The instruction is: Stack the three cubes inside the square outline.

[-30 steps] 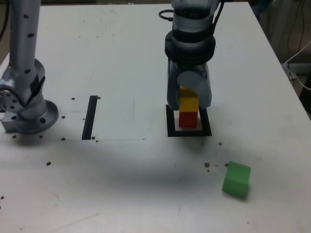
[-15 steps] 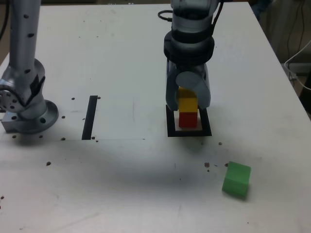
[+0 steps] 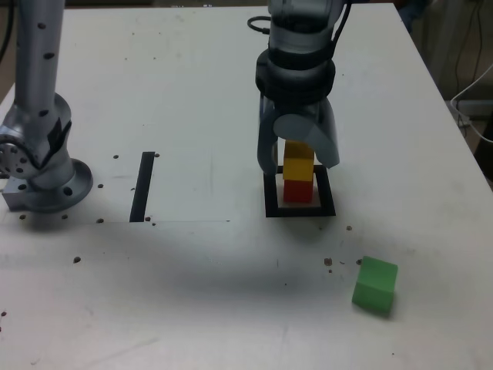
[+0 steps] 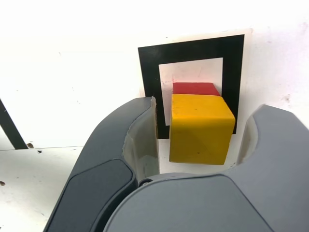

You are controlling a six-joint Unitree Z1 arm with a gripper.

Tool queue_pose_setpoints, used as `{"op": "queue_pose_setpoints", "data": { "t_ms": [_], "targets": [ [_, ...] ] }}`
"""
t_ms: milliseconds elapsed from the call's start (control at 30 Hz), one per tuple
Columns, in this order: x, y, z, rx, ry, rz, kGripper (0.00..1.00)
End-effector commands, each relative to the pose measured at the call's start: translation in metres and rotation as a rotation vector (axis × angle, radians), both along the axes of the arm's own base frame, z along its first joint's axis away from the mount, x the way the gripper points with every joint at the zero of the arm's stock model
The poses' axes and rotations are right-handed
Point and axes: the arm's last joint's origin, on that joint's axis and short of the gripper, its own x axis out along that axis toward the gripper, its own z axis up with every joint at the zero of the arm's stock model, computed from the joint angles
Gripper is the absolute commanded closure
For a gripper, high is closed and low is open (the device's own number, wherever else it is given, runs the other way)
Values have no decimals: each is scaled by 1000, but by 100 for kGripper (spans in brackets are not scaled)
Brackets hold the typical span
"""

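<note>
Inside the square outline [image 3: 271, 210] [image 4: 193, 47] the red cube [image 3: 298, 191] [image 4: 195, 88] stands with the yellow cube [image 3: 299, 167] [image 4: 200, 130] stacked on top of it. My gripper [image 3: 298, 158] [image 4: 203, 113] hangs straight over the stack. It is open, with one finger on each side of the yellow cube and a narrow gap showing on both sides in the wrist view. The green cube [image 3: 375, 285] lies alone on the white table, nearer the camera and toward the exterior view's right, turned slightly.
A grey arm base [image 3: 42, 181] stands at the exterior view's left. A straight black strip [image 3: 142, 186] lies between it and the outline. Small dark specks dot the table [image 3: 192, 293]. Cables hang beyond the table's right edge [image 3: 470, 100].
The jaws have spread apart and let go of the yellow cube, which stays on the red one. The arm has risen very slightly. The green cube has not moved.
</note>
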Motion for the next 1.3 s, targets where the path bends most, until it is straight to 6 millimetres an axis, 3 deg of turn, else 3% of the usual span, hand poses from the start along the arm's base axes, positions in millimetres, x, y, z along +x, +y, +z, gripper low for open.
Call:
{"op": "queue_pose_setpoints", "data": {
  "t_ms": [0,367,767,1067,1267],
  "targets": [
    [-3,1,5,2,-7,1,1],
    [-33,-10,45,23,-63,15,1],
    [-40,-77,64,21,-112,-21,1],
    [-15,-128,44,0,-79,-75,1],
    [8,-147,22,-22,-69,-72,1]
  ]
}}
